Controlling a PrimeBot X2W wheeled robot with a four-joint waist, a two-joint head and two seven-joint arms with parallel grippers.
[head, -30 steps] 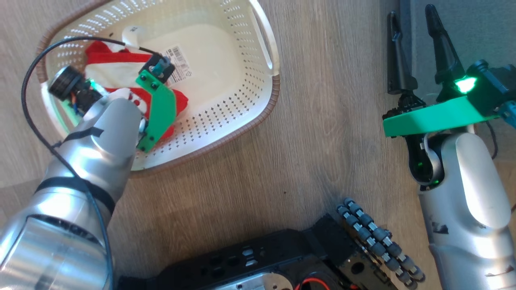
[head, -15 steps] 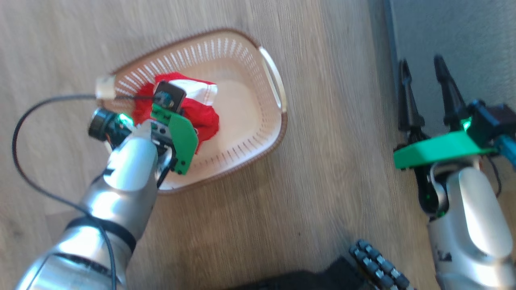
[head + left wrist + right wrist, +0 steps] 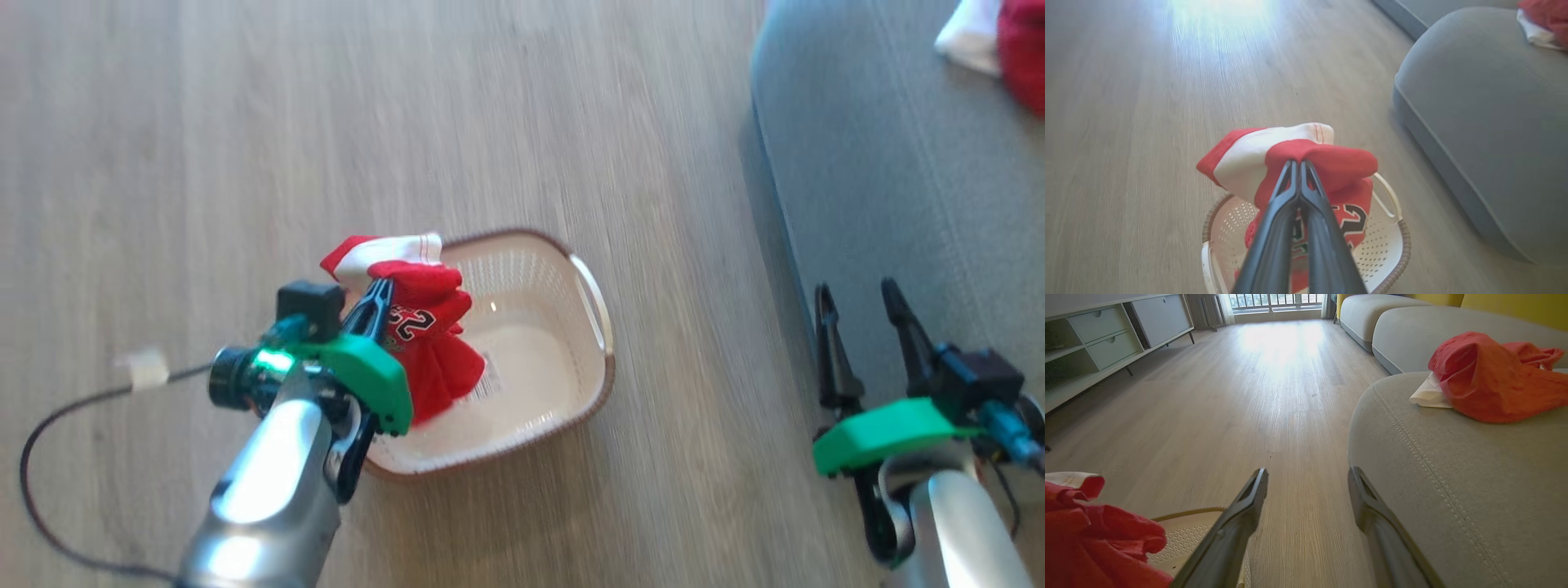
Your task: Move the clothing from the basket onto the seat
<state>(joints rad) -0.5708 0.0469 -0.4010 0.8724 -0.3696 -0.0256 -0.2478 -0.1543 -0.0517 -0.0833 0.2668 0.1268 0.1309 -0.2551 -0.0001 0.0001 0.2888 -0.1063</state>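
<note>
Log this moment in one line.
left pincer: shut on red jersey, hanging over basket | right pincer: open, empty | other garment: on seat

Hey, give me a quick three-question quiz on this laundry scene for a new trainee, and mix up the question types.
1. True or false: the left gripper is shut on a red garment.
2. Multiple choice: where does the basket stand? A, on the floor, apart from the seat; B, on a shelf; C, on a table.
3. Fill in the gap: the right gripper is ____ and holds nothing.

Key: 1 true; 2 A; 3 open.
</note>
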